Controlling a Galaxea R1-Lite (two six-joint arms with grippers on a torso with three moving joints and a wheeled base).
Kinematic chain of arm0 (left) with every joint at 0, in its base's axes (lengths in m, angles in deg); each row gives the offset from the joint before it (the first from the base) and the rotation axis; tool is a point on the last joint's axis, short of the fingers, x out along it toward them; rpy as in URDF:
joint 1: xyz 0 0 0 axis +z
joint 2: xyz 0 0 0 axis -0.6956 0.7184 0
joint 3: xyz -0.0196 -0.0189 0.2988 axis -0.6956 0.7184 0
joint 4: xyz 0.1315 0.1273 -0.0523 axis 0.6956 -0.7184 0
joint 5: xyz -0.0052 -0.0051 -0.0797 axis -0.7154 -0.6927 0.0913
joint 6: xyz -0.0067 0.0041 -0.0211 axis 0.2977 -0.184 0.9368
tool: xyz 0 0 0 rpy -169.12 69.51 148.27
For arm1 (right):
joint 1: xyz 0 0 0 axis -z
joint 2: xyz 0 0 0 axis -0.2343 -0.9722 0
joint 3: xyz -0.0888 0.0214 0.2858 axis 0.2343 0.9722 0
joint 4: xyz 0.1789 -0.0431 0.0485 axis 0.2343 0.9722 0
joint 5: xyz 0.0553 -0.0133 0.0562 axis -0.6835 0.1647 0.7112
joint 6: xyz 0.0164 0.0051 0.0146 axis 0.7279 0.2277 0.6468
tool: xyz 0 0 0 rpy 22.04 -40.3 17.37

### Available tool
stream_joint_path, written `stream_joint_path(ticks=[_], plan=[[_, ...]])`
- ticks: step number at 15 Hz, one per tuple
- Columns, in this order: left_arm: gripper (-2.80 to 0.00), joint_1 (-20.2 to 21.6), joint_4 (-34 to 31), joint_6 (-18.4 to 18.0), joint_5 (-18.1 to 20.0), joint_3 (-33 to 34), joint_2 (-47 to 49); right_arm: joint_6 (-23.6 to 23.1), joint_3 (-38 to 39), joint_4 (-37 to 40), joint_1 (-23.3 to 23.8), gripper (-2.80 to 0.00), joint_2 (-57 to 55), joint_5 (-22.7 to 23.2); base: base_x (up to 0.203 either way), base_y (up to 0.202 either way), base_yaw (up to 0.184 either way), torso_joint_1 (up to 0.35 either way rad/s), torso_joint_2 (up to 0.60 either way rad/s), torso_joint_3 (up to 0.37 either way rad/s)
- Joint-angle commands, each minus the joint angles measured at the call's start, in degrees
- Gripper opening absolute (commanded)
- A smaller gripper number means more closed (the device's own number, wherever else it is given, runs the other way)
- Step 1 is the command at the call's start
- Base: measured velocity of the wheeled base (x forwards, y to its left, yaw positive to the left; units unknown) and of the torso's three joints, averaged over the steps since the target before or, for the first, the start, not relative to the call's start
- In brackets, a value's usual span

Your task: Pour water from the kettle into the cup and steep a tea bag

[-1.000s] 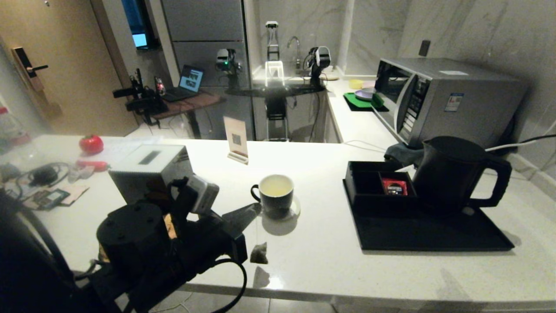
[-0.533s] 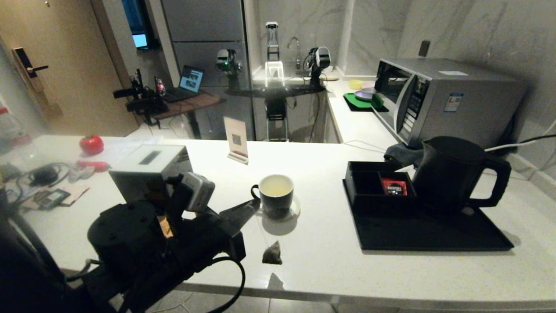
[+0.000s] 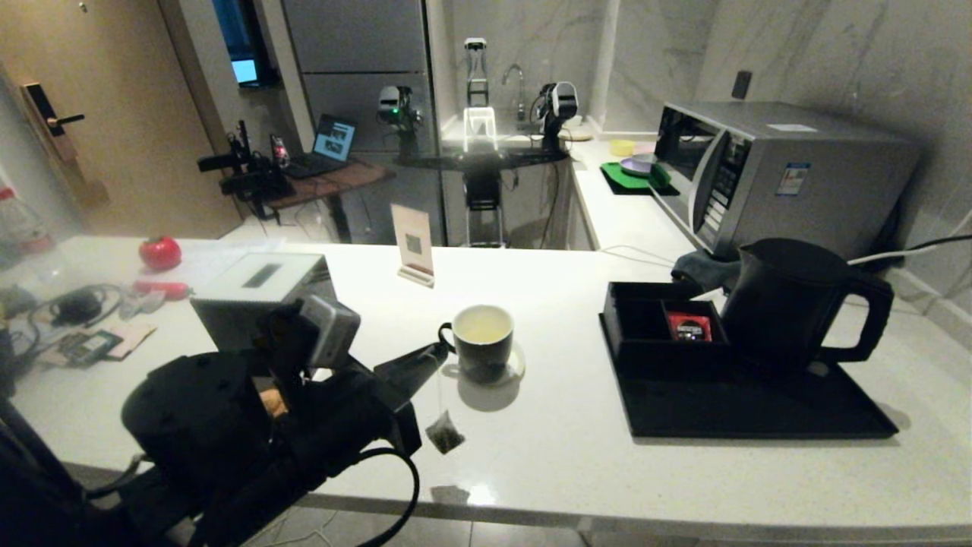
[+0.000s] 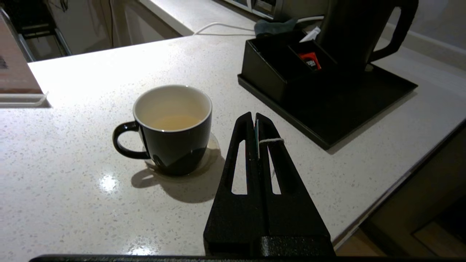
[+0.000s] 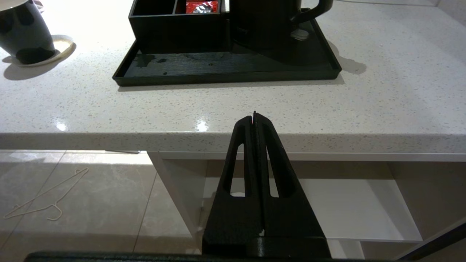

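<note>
The cup (image 3: 484, 340) (image 4: 174, 129), a black mug with a cream inside, stands on a pale coaster mid-counter and holds yellowish water (image 4: 174, 122). My left gripper (image 3: 437, 353) (image 4: 255, 115) hovers just left of and nearer than the cup. It is shut on the tea bag's tag, and the string (image 4: 271, 140) loops over one finger. The tea bag (image 3: 445, 435) dangles below it, well above the counter and outside the cup. The kettle (image 3: 790, 304) (image 5: 262, 25) stands upright on the black tray at right. My right gripper (image 5: 254, 115) is shut and empty, higher than the counter, before its front edge.
The black tray (image 3: 759, 410) also carries a compartment box (image 3: 645, 327) with a red packet (image 3: 689, 327). A white box (image 3: 258, 296) sits behind my left arm, a sign card (image 3: 412, 243) behind the cup, and a microwave (image 3: 782, 171) at the back right.
The tea bag swung right, then back left, and now hangs slightly higher. My left arm drew a little left and back. Cup and kettle stayed put.
</note>
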Motion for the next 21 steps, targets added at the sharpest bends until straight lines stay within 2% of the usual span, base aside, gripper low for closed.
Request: stream_joint_path(ticks=[1,6,13,21], plan=[[-2.8,0.1,2.77,0.02,-0.03,0.09,-0.92,-0.01,-0.01,0.19,-0.01,-2.8,-0.08,-0.02,0.0,0.0,0.0,0.0,0.0,0.0],[-2.8,0.47,2.77,-1.9,-0.49,4.18,-2.02,0.08,0.08,0.19,-0.01,-2.8,-0.08,-0.02,0.0,0.0,0.0,0.0,0.0,0.0],[-2.8,0.47,2.57,-3.06,-4.33,0.15,-4.44,0.08,-0.01,0.19,-0.01,-2.8,-0.08,-0.02,0.0,0.0,0.0,0.0,0.0,0.0],[-2.8,2.16,2.4,-3.06,-4.34,-4.58,-1.7,0.08,-0.01,0.19,-0.01,-2.8,-0.08,-0.02,0.0,0.0,0.0,0.0,0.0,0.0]])
